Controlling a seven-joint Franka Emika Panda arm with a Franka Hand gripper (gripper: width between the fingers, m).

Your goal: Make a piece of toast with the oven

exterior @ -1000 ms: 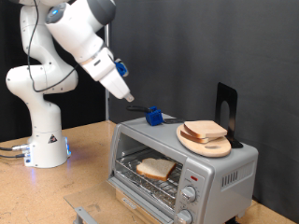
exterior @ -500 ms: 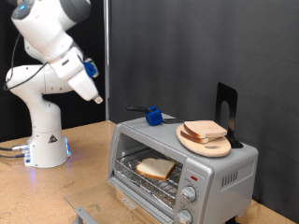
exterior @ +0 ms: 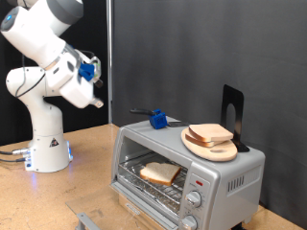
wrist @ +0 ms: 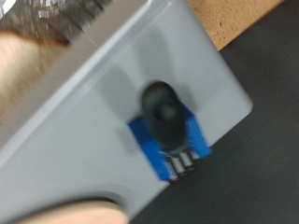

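The silver-grey oven (exterior: 225, 174) stands at the exterior view's lower right, and its inside shows. One piece of toast (exterior: 160, 173) lies on the wire rack inside. Two stacked slices rest on a round wooden plate (exterior: 217, 150) on the oven's top. My gripper (exterior: 97, 102) hangs in the air to the exterior view's left of the oven, apart from it and holding nothing that shows. In the blurred wrist view I see the oven's grey top (wrist: 103, 103) and a blue holder with a black knob (wrist: 166, 131); my fingers do not show there.
A blue holder with a dark handle (exterior: 156, 120) sits on the oven's top near its left edge. A black upright stand (exterior: 231, 108) is behind the plate. The robot's white base (exterior: 43, 144) stands on the wooden table (exterior: 38, 196) at the left. A grey bar (exterior: 88, 221) lies in front of the oven.
The arm has swung away from the blue holder on the oven's top towards the exterior view's left. The toast, the plate and the oven have stayed where they were.
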